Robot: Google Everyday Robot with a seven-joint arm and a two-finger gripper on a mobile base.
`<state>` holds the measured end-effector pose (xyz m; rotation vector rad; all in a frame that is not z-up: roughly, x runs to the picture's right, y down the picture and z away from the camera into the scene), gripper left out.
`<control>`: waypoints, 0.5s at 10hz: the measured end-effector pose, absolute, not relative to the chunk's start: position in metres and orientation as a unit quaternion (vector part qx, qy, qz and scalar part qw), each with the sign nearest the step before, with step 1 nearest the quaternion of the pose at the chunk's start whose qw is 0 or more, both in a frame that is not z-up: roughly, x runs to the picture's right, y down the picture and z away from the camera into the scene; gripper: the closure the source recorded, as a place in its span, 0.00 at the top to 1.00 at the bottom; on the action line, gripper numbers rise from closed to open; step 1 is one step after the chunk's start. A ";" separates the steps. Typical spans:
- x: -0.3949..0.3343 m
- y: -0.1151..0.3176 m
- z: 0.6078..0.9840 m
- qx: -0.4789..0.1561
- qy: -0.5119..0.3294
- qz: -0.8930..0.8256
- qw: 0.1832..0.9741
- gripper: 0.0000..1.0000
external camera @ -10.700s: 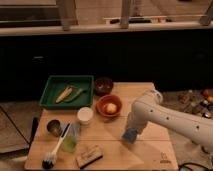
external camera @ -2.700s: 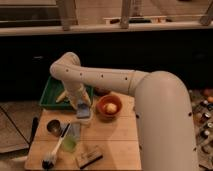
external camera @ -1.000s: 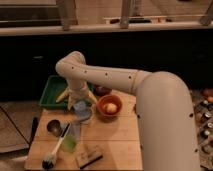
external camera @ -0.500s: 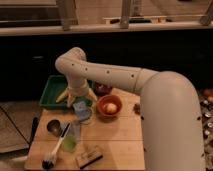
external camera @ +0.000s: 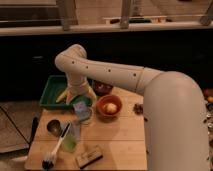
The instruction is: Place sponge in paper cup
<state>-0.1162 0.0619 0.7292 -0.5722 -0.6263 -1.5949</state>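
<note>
Light-blue soft sponge at mouth of round white paper cup; gripper just above, jaws spread, empty.

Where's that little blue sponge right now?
In the camera view, the sponge sits at the paper cup's mouth, just under the gripper, between the green tray and the orange bowl.

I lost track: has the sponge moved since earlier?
Yes: the sponge went left, toward the green tray, now at the paper cup under the tool.
</note>
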 end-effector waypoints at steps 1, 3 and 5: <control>-0.116 0.061 0.729 -0.247 -0.272 -0.694 0.620 0.80; -0.116 0.061 0.729 -0.246 -0.272 -0.694 0.620 0.80; -0.116 0.061 0.729 -0.246 -0.272 -0.694 0.620 0.80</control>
